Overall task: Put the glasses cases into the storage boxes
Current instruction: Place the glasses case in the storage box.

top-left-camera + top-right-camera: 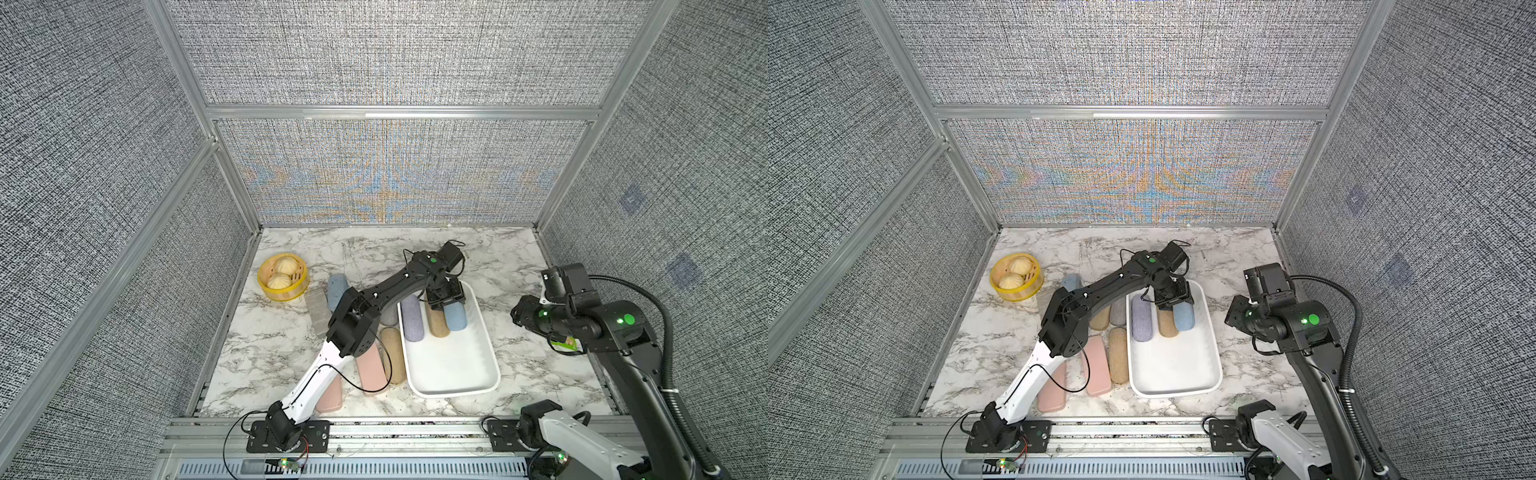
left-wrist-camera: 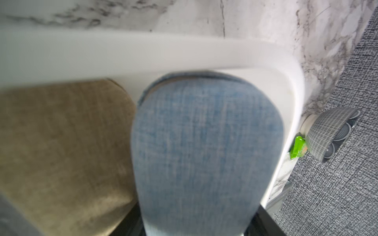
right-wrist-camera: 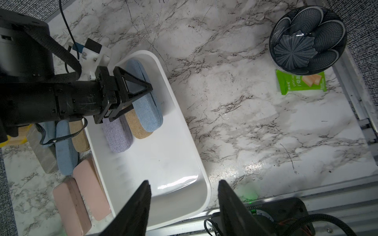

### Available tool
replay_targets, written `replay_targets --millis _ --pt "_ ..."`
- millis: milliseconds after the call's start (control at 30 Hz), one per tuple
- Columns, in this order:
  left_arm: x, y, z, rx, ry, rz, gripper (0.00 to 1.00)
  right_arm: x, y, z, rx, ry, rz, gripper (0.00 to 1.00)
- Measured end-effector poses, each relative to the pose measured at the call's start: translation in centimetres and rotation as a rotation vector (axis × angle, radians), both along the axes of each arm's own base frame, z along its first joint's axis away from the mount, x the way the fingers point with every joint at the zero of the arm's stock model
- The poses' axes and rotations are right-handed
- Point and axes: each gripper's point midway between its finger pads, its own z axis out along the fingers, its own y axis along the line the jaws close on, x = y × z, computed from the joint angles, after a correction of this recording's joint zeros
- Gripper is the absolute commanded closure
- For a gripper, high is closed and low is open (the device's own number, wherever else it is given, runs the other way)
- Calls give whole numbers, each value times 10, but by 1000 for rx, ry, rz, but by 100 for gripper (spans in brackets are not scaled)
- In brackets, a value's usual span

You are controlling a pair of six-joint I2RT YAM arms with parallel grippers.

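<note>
The left arm reaches to the far end of the shallow white plastic tray, wrist bent down, and the left pincer clasps a light blue fabric glasses case across its width. It lies far right in the tray, touching a tan cork-look case; a lavender case lies left of them. The right arm is folded over the right of the marble desk, the right pincer parted and empty. Print on the green snack packet is unreadable.
</note>
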Motion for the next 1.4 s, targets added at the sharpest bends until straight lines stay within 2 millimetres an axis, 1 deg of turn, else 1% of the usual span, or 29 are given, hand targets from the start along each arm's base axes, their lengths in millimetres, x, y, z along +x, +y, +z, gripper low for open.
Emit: replay_targets --millis 100,167,200,300,333,433,600,700,767,933,1000,1067,1100,1133,1167,1200,1233,1267,1333,1400 --pt "-1 0 0 3 0 -1 41 1 0 -1 -3 4 3 46" --pt "-1 0 0 2 1 1 37 1 0 -2 -4 8 4 46" --pt "-1 -1 -1 2 2 2 34 1 0 -2 -3 8 4 46" --pt "-2 -7 -3 -15 13 -6 18 0 0 -2 -2 5 7 46" --pt "-3 -8 -2 -18 13 -9 15 0 0 -1 -2 3 7 46" --pt "-7 -6 -5 2 13 -11 13 -1 0 -1 -1 1 6 46" --pt "-7 -5 -5 9 12 -9 14 -2 0 -1 0 -1 7 46" --pt "-7 -4 -2 11 6 -7 14 -3 2 -1 13 0 16 46" --pt "-5 -3 4 14 -11 -3 14 -4 4 -3 22 -1 21 47" --pt "0 -1 36 -9 -89 -10 15 -5 14 -14 57 18 55 50" --pt "2 2 49 -12 -123 -9 15 -6 25 -20 83 29 96 51" --pt "4 7 64 -10 -166 -13 15 -7 40 -28 92 49 159 56" --pt "5 12 73 -6 -192 -15 15 -8 50 -36 88 66 202 59" --pt "6 18 83 1 -220 -16 14 -10 58 -43 82 88 239 65" --pt "6 23 90 6 -242 -19 11 -12 67 -51 76 109 270 69" --pt "6 31 98 18 -273 -22 3 -13 76 -60 68 133 299 72" --pt "6 42 106 39 -305 -25 1 -13 84 -68 53 151 326 74" --pt "6 53 110 61 -330 -23 1 -13 91 -75 38 165 348 75" --pt "2 82 119 131 -392 -23 1 -10 104 -90 10 195 381 76" --pt "-4 116 127 205 -449 -10 1 -3 109 -110 -25 221 377 76"
